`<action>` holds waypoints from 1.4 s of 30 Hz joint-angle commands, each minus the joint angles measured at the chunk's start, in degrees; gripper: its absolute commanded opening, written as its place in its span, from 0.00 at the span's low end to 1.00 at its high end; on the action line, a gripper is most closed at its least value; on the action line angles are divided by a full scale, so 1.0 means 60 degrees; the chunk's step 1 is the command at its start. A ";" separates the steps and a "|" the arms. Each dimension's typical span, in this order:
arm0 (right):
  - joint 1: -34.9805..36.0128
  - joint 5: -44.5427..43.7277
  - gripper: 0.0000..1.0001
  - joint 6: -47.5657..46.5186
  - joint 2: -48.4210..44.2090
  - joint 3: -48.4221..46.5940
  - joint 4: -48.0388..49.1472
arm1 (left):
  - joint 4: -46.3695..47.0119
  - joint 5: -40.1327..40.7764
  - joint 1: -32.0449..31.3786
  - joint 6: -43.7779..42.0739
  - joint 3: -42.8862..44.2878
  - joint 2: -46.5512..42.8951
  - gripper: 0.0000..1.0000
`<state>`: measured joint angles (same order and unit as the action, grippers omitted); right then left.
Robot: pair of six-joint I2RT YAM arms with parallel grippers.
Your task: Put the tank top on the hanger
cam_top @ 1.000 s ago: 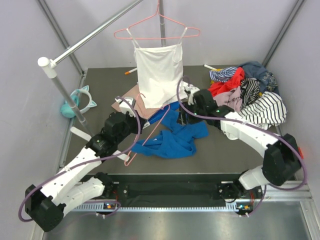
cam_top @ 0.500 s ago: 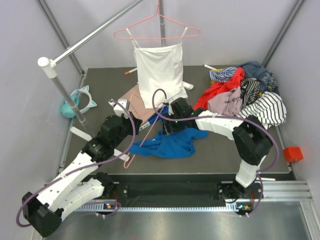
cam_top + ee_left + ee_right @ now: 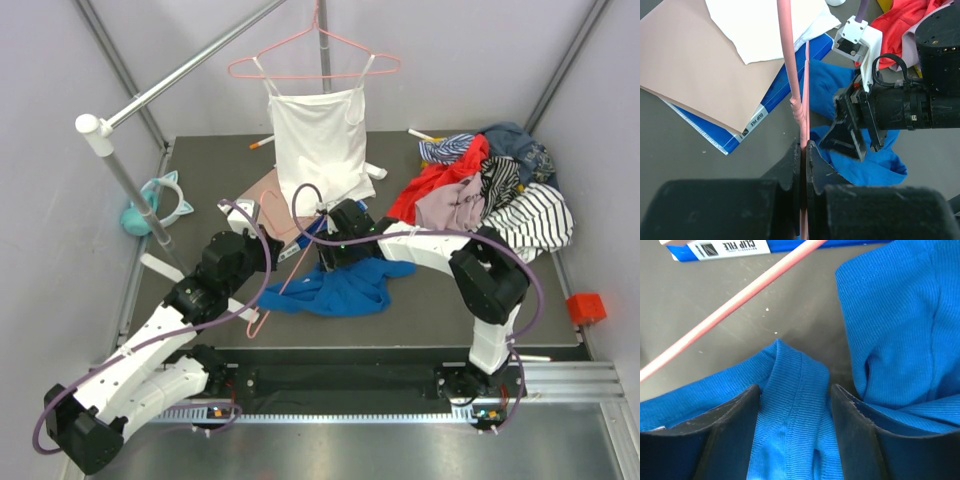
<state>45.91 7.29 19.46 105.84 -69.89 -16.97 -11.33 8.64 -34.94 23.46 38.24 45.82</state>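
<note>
The left gripper (image 3: 802, 150) has its jaws pressed together on the hanger (image 3: 788, 50), pinching the thin pink wire, probably to steady the frame as a fixed target for the fabric. Whether the far end rests on the worktop (image 3: 200, 170) is unclear. The tank top (image 3: 350, 288) lies crumpled on the worktop mostly right of the hanger, its left end across the wire. The right gripper (image 3: 794, 389) points down at it with jaws spread, straddling a raised ribbed fold but not closed on it — a grasp looks to be the step in hand. The left arm reaches forward, forearm low. The right arm folds sharply at the elbow, its wrist turned inward toward the left one.
</note>
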 commanded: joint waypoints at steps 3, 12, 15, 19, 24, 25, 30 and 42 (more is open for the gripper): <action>0.0273 -0.0702 0.14 -0.0256 0.0099 -0.0335 -0.0115 | 0.0072 0.0127 -0.0022 -0.0072 0.0189 -0.0357 0.00; -0.0866 -0.0996 0.00 -0.0095 -0.0837 0.0352 -0.0131 | -0.0016 -0.0429 -0.0022 -0.0263 0.0555 -0.0928 0.00; -0.1642 -0.0542 0.00 -0.0007 -0.0985 0.0587 0.0191 | 0.0058 -0.0912 -0.0036 -0.0161 0.0746 -0.0928 0.00; -0.2509 0.0204 0.00 -0.0021 -0.0839 0.0399 0.0484 | 0.0482 -0.1804 -0.0051 0.0337 0.0848 -0.0797 0.00; -0.3241 0.0411 0.00 -0.0372 -0.0400 -0.0566 0.0236 | 0.0337 -0.2056 -0.0124 0.0075 0.0966 -0.0504 0.00; -0.3315 0.0455 0.00 -0.0402 -0.0327 -0.0685 0.0163 | 0.0336 -0.2070 -0.0139 0.0016 0.0995 -0.0503 0.00; -0.3725 0.0733 0.00 -0.0797 0.0113 -0.1710 -0.0349 | 0.0278 -0.2275 -0.0154 -0.0160 0.1024 -0.0430 0.00; -0.3931 0.0938 0.00 -0.1339 -0.0105 -0.2678 -0.1287 | 0.0057 -0.2203 -0.0227 -0.0454 0.0878 -0.0210 0.00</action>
<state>23.38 13.63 14.15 106.17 -82.32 -23.59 -12.60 -3.70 -35.97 21.63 41.50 44.80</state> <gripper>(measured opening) 0.026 0.038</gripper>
